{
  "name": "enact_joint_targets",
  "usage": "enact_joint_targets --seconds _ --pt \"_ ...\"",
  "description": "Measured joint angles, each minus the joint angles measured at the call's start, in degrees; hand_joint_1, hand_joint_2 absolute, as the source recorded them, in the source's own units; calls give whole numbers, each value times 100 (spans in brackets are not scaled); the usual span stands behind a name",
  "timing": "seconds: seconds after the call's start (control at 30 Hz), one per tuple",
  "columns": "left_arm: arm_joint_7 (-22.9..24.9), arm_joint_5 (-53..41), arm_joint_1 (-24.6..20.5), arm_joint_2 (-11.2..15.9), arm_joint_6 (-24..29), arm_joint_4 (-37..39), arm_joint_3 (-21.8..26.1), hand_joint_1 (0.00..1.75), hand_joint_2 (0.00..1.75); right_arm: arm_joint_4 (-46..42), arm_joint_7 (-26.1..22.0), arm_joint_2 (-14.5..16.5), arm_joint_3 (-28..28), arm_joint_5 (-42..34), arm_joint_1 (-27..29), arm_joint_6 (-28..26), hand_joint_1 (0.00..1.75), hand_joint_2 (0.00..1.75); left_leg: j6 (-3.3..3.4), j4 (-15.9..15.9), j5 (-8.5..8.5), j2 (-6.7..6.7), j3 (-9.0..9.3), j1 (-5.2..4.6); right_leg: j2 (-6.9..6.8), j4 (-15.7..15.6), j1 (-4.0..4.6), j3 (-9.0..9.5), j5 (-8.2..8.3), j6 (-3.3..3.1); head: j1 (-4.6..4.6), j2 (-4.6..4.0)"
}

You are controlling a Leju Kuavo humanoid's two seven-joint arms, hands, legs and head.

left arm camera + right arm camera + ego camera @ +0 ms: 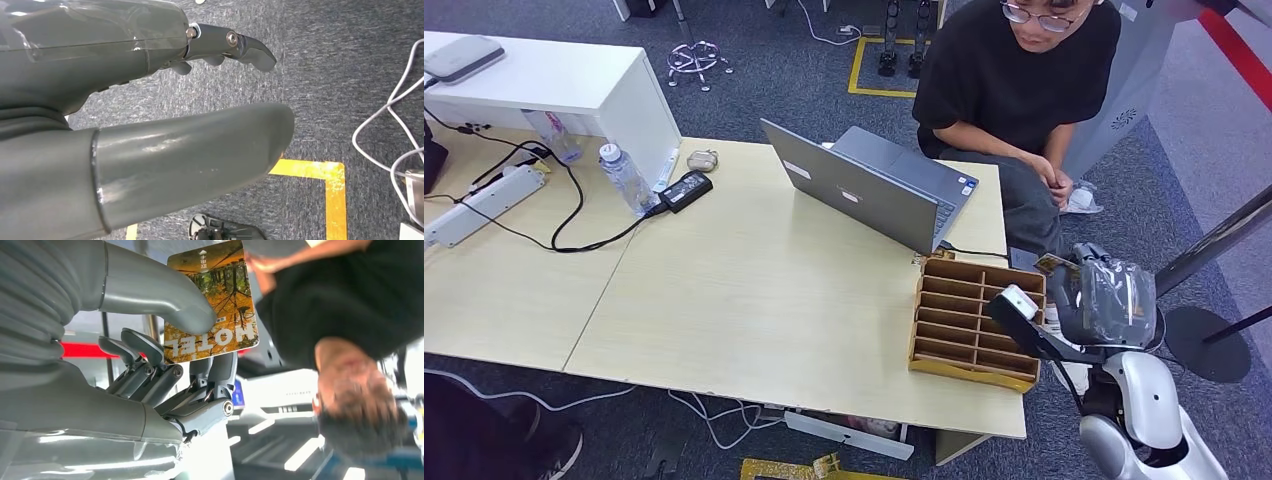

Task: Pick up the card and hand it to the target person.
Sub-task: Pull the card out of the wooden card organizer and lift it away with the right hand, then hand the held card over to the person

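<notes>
Off the desk's (754,300) right edge, beside the wooden divider tray (974,320), my right hand (1096,300) is raised toward the seated person (1014,90). Card (214,302) is in that hand: thumb pressed on its printed face, fingers (220,372) behind it, so it is pinched, not cradled. In the head view the card (1056,264) is just a small edge poking out at the far side of the hand. It reads "HOTEL", with an autumn-tree print.

Left hand (150,140) hangs low over grey carpet with a yellow floor marking (320,172); thumb and fingers lie apart, nothing between them.

Person's hands rest together on their lap, near my hand but not touching the card. Judgement: pickup done, handover pending.

Risks from here:
- Grip covers only one part of the card; most of it stands free. A tug at an angle could twist it out early.
- If I let go before the person has hold, it drops to the floor between us, off the desk.
- Person is not reaching yet; pushing further forward could bump their knee or arm.
- Laptop (874,190) cable trails near the desk's right edge; a low arm path could snag it.
</notes>
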Motion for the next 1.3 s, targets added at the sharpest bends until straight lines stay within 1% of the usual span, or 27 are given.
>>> enact_joint_targets --seconds 0.17,0.47,0.67,0.97,1.3 --pt "14 -74 -1 -1 -19 0 -5 0 0 5 -243 -4 -156 -165 -177 -275 168 175 0 0 0 0 -1 0 -1 0 0 0 0 0 1 0" --pt "60 -171 -26 -2 -109 0 -23 0 0 221 -501 7 -235 -558 -445 -381 168 175 0 -1 0 0 -3 0 -2 0 0 0 0 0 1 0" --pt "113 -246 -62 -5 -146 0 -44 0 0 609 -781 56 -177 -900 -639 -411 170 175 0 -1 0 -1 -4 0 -3 1 0 1 0 0 1 0" --pt "136 -323 -131 -13 -195 0 -92 0 0 1372 -1079 221 -32 -1319 -928 -442 169 175 0 -1 0 -2 -5 0 -4 1 0 0 0 0 0 0" --pt "172 -337 -146 -16 -214 0 -148 0 0 1989 -1181 338 87 -1478 -1067 -545 170 175 0 0 0 -2 -5 0 -5 1 0 0 0 0 1 0"
